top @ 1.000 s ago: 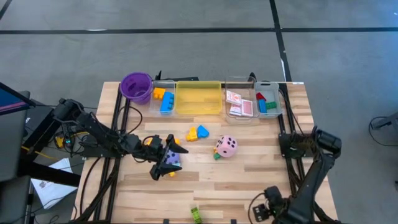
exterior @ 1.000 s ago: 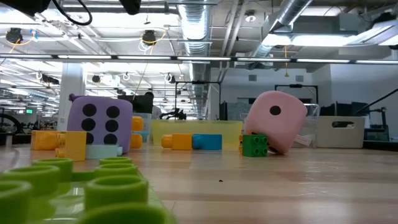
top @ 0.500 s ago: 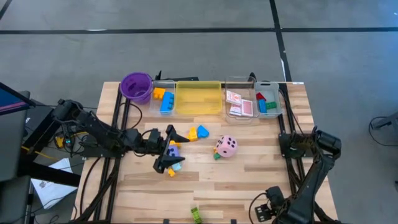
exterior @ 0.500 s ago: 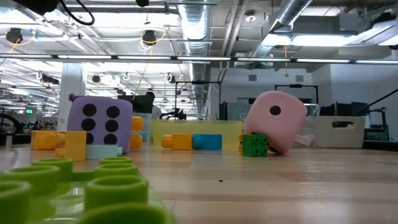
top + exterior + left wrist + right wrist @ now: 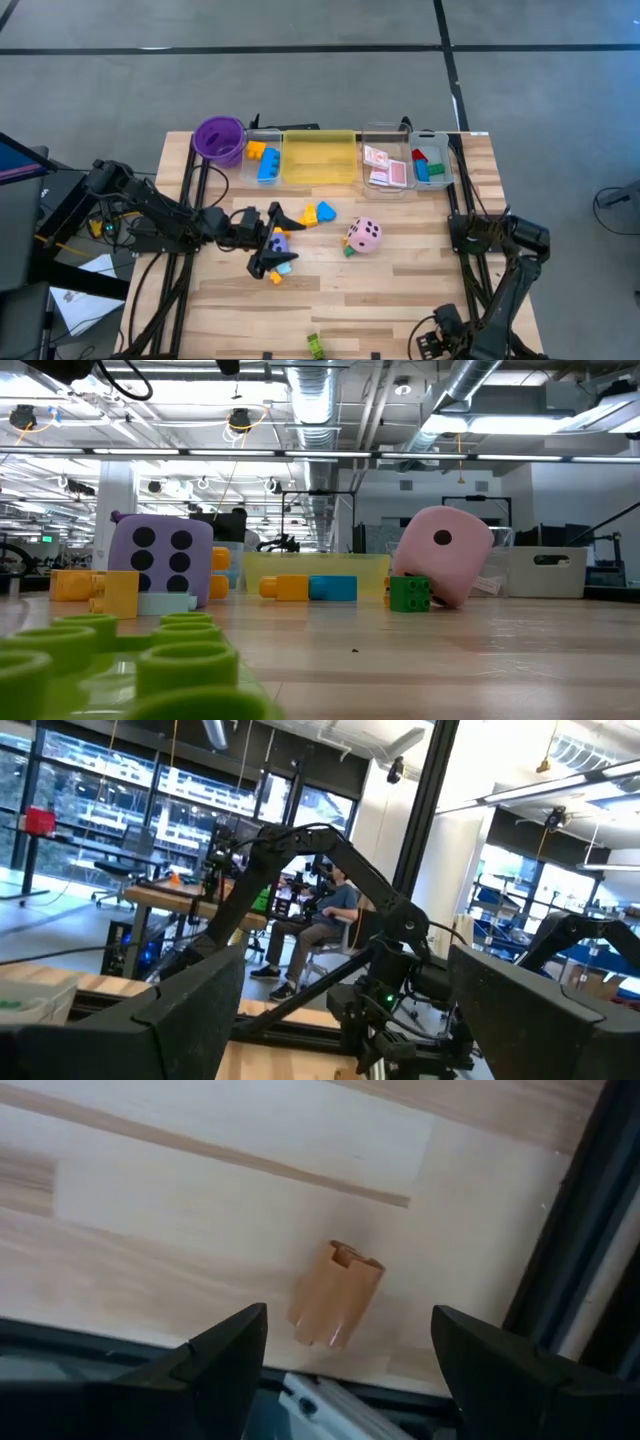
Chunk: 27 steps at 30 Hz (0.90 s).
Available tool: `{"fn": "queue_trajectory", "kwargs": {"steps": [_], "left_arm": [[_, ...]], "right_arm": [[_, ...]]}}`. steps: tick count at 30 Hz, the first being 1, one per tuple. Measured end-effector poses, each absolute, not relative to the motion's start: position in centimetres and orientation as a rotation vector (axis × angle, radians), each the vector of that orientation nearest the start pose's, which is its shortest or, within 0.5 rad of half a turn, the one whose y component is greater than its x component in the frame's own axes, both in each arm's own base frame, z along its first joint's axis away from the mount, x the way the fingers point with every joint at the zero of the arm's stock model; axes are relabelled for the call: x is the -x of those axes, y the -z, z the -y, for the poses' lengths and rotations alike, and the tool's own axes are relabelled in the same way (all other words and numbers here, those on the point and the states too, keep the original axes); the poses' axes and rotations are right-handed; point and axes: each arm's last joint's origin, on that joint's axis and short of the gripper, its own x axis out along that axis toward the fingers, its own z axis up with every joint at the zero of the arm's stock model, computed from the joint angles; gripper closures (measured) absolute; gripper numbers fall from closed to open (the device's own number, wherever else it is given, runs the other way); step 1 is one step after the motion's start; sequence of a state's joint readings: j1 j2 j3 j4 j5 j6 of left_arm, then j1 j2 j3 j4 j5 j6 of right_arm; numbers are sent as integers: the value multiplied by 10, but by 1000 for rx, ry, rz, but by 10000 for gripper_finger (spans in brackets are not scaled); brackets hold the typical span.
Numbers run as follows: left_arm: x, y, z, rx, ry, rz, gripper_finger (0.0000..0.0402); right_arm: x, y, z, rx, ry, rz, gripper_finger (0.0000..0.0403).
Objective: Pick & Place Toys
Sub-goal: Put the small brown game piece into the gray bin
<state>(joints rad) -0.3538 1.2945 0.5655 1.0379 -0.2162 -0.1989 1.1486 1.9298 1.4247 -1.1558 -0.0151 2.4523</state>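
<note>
The left hand (image 5: 270,243), fingers spread and empty, is held high above the bench, pointing sideways, while the right hand (image 5: 432,342) waits open at the bench's near edge.

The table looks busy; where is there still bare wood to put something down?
Bare wood lies on the table between the pink die and the green block at the near edge, and right of the die. It is crowded around the purple die, and along the far row from purple cup to clear trays.
</note>
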Motion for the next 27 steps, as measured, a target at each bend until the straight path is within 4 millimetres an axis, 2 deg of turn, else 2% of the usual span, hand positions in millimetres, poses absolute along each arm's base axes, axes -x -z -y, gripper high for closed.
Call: {"fn": "queue_trajectory", "kwargs": {"steps": [5, 7, 27], "left_arm": [[-248, -267, 85, 302, 171, 268, 60], [-248, -267, 85, 302, 170, 268, 60], [-248, -267, 85, 304, 167, 271, 60]], "right_arm": [[-144, -163, -327, -897, 1091, -1330, 127], [-145, -159, -329, -902, 1088, -1334, 127], [-164, -158, -320, -941, 1135, -1315, 130]]}}
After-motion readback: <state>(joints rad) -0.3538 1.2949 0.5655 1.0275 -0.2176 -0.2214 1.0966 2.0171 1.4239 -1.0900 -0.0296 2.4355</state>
